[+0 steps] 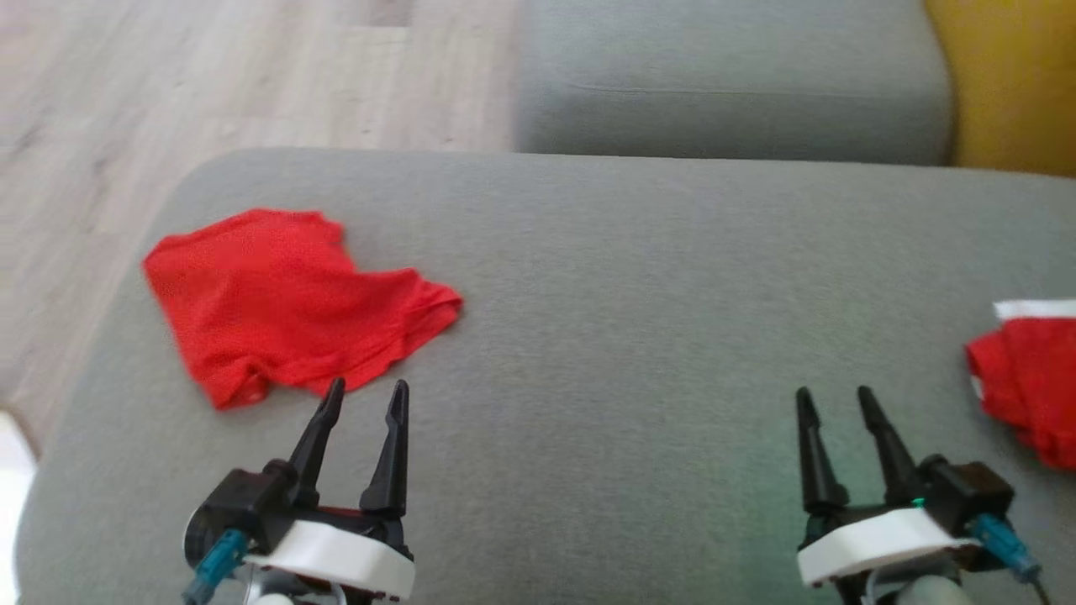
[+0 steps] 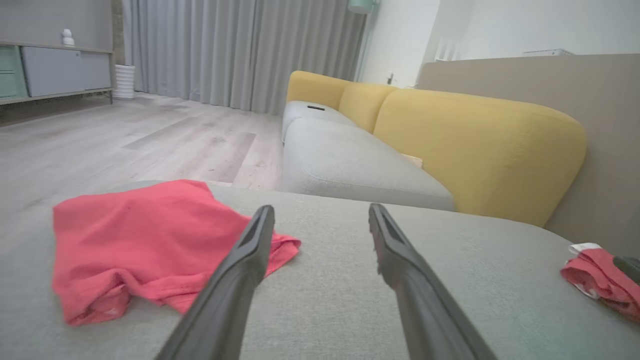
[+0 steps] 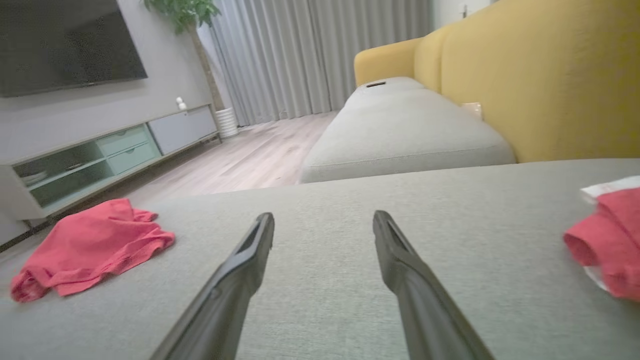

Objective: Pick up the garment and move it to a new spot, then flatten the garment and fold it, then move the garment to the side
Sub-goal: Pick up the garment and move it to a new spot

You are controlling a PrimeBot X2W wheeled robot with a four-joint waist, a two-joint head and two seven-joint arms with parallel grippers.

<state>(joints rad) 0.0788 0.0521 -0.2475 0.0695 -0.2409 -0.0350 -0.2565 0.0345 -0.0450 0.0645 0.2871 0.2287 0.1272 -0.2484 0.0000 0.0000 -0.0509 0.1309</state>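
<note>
Head view: a wide grey cushion [image 1: 630, 294] fills the foreground. Its left edge and rounded far-left corner drop off to the pale wood floor [image 1: 168, 84]. Behind its far edge sits another grey seat [image 1: 731, 84] with a yellow backrest [image 1: 1017, 84] at its right. The middle of the cushion is bare, giving open room between the two arms and out to the far edge.

The red garment [image 1: 277, 302] lies crumpled on the left part of the cushion, close to that left edge and the rounded corner. The left claw [image 1: 368, 385] is released and empty, its fingers spread. It sits just at the garment's near hem, with its left fingertip overlapping the cloth. I cannot tell whether it touches. In the left wrist view the garment [image 2: 150, 245] lies ahead and to the left of the fingers.

The right claw [image 1: 833, 392] is also released and empty, over bare cushion well apart from the garment. A second red garment [image 1: 1030, 378] with a white strip lies near it at the right border.
</note>
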